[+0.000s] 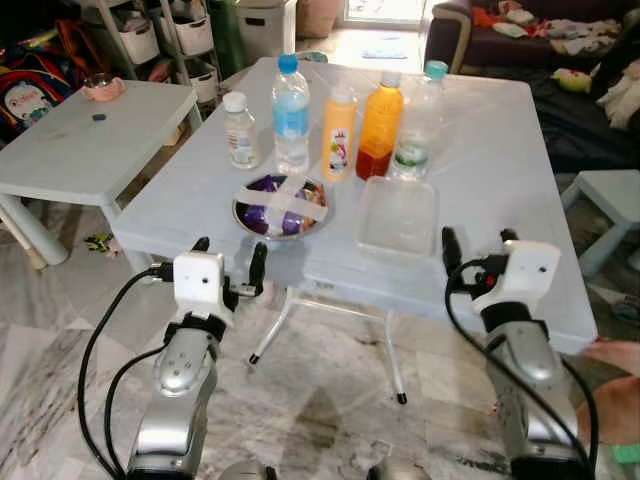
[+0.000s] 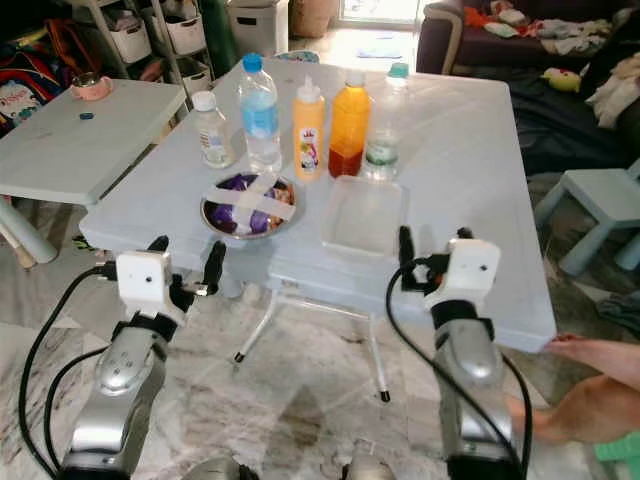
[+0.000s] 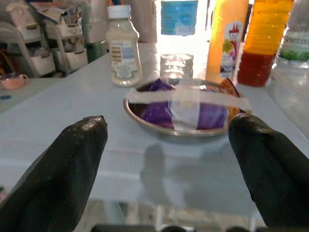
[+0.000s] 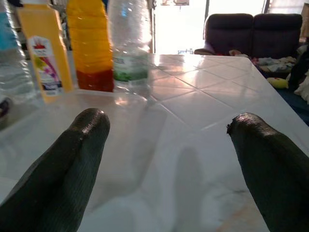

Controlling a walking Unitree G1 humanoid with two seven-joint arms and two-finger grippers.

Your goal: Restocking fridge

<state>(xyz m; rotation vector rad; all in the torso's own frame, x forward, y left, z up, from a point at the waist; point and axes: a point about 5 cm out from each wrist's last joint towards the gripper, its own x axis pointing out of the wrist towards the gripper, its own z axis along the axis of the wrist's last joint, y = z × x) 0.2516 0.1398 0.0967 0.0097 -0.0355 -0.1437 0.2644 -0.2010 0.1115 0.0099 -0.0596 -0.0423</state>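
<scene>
On a pale folding table (image 1: 500,150) stand a small white-capped bottle (image 1: 238,131), a blue-capped water bottle (image 1: 291,113), a yellow juice bottle (image 1: 339,134), an orange-and-red bottle (image 1: 380,131) and a clear green-capped bottle (image 1: 421,122) in a row. In front of them sit a steel bowl (image 1: 283,207) of purple packets under taped film and a clear lidded box (image 1: 397,216). My left gripper (image 1: 229,264) is open at the table's near edge, facing the bowl (image 3: 186,108). My right gripper (image 1: 480,248) is open at the near edge, right of the box (image 4: 72,121).
A second low white table (image 1: 90,150) with a pink cup (image 1: 103,88) stands to the left. Storage shelves (image 1: 170,40) are behind it, a dark sofa (image 1: 530,45) at the back right, a small stool (image 1: 610,200) to the right. A person's legs show at the lower right.
</scene>
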